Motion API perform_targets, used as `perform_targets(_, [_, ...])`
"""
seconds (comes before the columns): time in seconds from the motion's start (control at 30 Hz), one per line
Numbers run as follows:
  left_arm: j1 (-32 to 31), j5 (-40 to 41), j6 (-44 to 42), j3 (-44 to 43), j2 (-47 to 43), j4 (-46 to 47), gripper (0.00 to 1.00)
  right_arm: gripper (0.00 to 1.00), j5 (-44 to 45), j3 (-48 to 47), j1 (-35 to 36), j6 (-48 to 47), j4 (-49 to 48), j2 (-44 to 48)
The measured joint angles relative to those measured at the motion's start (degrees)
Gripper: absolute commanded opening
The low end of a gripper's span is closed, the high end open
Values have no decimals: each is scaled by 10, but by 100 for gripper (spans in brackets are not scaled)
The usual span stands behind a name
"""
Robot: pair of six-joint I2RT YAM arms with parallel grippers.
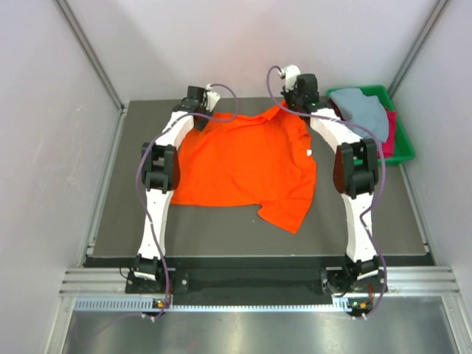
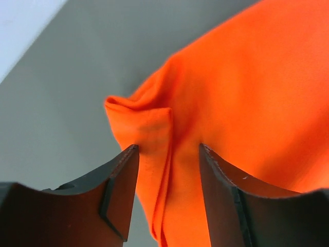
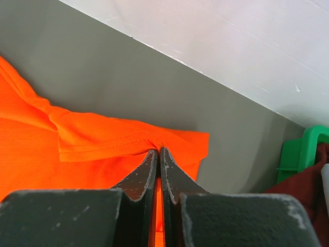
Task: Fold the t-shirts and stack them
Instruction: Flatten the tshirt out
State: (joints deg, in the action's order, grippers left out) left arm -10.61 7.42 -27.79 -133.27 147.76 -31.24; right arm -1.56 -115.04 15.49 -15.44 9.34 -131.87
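Pinching far hem of orange t-shirt (image 1: 243, 162), right claw (image 3: 158, 150) clamped, left claw (image 2: 168, 146) parted astride bunched corner

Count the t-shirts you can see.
3: orange t-shirt spread on the table; grey-blue t-shirt in the green tray, crimson t-shirt beneath it. Others may be hidden.

plain bright orange cloth t-shirt (image 1: 247, 158), dark grey tabletop (image 1: 221, 228). 2 o'clock: green plastic tray (image 1: 404, 153), pale grey-blue cloth shirt (image 1: 363, 109), crimson cloth shirt (image 1: 389, 133).

Bright, even light; faint shadows; wrist close-ups slightly soft.
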Motion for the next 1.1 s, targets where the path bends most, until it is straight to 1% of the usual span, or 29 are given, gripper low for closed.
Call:
perform_targets(0.07, [-2,1,-2,-5,5,5,55,0,0,0,1,0,0,0])
perform_targets(0.1, [-3,1,-2,-7,5,7,50,0,0,0,2,0,0,0])
perform_targets(0.23, [-6,-1,0,-9,8,12,38,0,0,0,2,0,0,0])
perform_targets(0.3, [-6,-1,1,-9,10,11,38,0,0,0,2,0,0,0])
perform_targets(0.43, [-5,2,6,-9,10,14,27,0,0,0,2,0,0,0])
perform_targets(0.5, [-4,8,8,-9,10,18,26,0,1,0,3,0,0,0])
perform_targets(0.63, [0,21,9,-9,10,38,28,0,2,0,4,0,0,0])
perform_targets(0.73, [4,30,8,-9,10,49,33,0,2,0,6,0,0,0])
perform_targets(0.87, [8,40,8,-9,13,60,31,0,3,0,6,0,0,0])
perform_targets(0.97, [10,42,7,-9,19,61,22,0,3,0,6,0,0,0])
perform_targets(1.0, [10,43,6,-9,22,61,16,0,4,0,6,0,0,0])
perform_targets(1.03, [10,43,7,-9,24,61,0,0,4,0,6,0,0,0])
perform_targets(1.1, [10,43,9,-9,27,61,0,0,5,0,6,0,0,0])
